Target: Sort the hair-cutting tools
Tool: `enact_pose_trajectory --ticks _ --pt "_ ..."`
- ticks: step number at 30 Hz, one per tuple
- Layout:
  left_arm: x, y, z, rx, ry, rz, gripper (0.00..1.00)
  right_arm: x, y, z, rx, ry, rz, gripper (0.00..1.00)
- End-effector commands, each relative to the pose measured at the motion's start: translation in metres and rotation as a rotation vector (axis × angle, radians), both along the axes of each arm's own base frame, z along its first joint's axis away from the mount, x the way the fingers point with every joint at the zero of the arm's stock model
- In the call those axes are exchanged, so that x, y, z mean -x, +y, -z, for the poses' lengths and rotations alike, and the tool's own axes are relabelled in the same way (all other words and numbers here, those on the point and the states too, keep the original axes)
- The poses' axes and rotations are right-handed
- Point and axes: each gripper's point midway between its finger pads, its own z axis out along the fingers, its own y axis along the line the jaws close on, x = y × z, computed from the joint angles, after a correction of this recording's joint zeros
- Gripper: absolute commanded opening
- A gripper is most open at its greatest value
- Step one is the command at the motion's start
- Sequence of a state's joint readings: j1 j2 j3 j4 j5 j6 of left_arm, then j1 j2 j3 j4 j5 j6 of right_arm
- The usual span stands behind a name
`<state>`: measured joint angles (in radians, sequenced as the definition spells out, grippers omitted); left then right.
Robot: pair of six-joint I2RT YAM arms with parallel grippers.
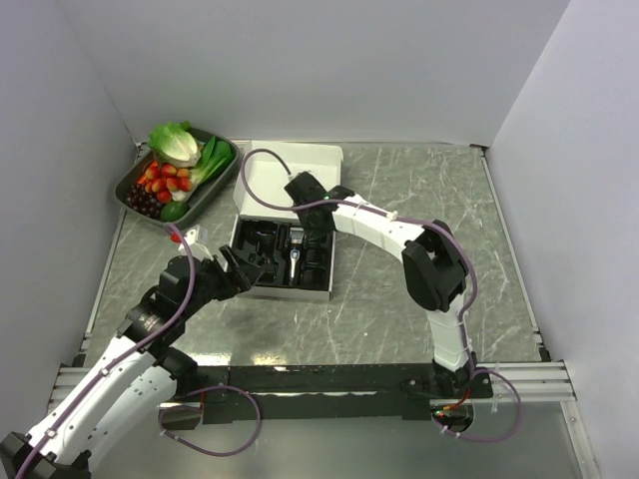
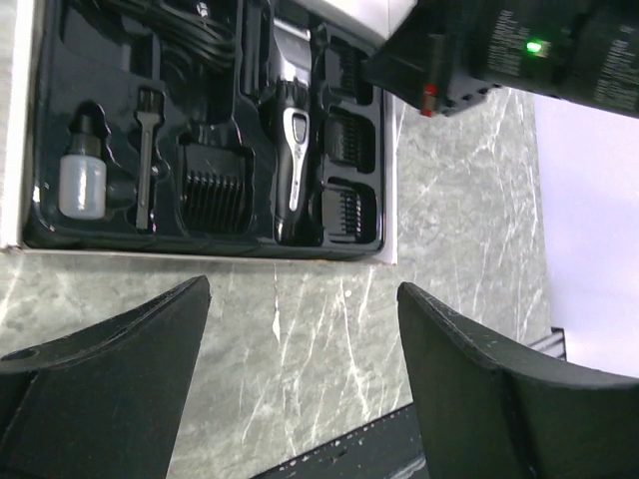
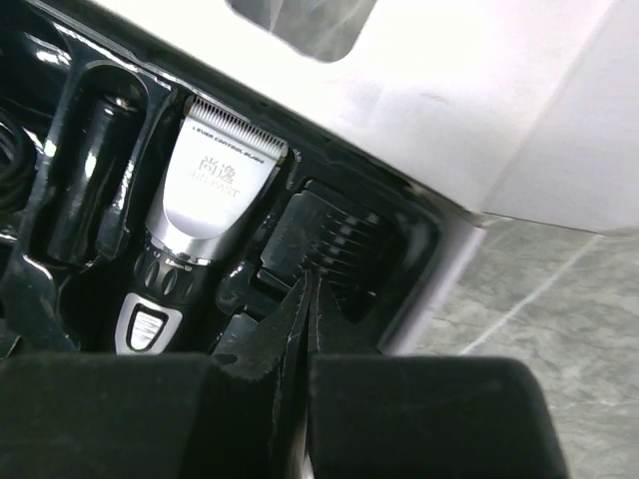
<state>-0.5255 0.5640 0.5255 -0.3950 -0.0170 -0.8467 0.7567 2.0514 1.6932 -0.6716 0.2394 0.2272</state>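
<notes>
A black insert tray (image 1: 262,282) in a white box holds the hair-cutting tools. The black-and-silver clipper (image 2: 293,150) (image 3: 213,190) (image 1: 297,251) lies in its middle slot. Three small comb guards (image 2: 347,135) fill the slots beside it. A wider comb (image 2: 213,190), a little brush (image 2: 147,150) and a small white bottle (image 2: 80,178) lie further along. My right gripper (image 3: 308,286) (image 1: 321,232) is shut with nothing between its fingers, its tips right at the corner comb guard (image 3: 334,238). My left gripper (image 2: 305,319) (image 1: 242,269) stands open over bare table just outside the tray's edge.
The box's white lid (image 1: 290,170) lies open behind the insert. A dark tray of vegetables and fruit (image 1: 180,170) stands at the back left. The right arm's body (image 2: 499,50) hangs over the box's corner. White walls close in the marbled table (image 1: 399,299).
</notes>
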Motion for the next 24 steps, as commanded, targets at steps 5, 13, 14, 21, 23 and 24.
enact_pose_trajectory --ticks 5,13,14,21,23,24 --pt "-0.019 0.017 -0.02 -0.07 -0.058 -0.105 0.81 -0.008 -0.011 -0.084 -0.096 -0.189 0.03 0.0" --pt "-0.041 0.043 -0.013 -0.193 -0.013 -0.274 0.64 0.019 -0.044 -0.104 -0.092 -0.267 0.066 0.1" --pt "-0.043 0.047 -0.013 -0.208 -0.01 -0.301 0.5 0.021 -0.047 -0.105 -0.103 -0.277 0.083 0.11" --pt "-0.072 0.06 0.007 -0.314 0.071 -0.449 0.01 0.045 -0.083 -0.075 -0.081 -0.277 0.186 0.05" --pt "-0.078 0.067 0.012 -0.335 0.08 -0.502 0.01 0.047 -0.09 -0.065 -0.081 -0.264 0.227 0.0" --pt "-0.081 0.068 0.02 -0.353 0.101 -0.514 0.01 0.048 -0.096 -0.056 -0.081 -0.253 0.244 0.0"
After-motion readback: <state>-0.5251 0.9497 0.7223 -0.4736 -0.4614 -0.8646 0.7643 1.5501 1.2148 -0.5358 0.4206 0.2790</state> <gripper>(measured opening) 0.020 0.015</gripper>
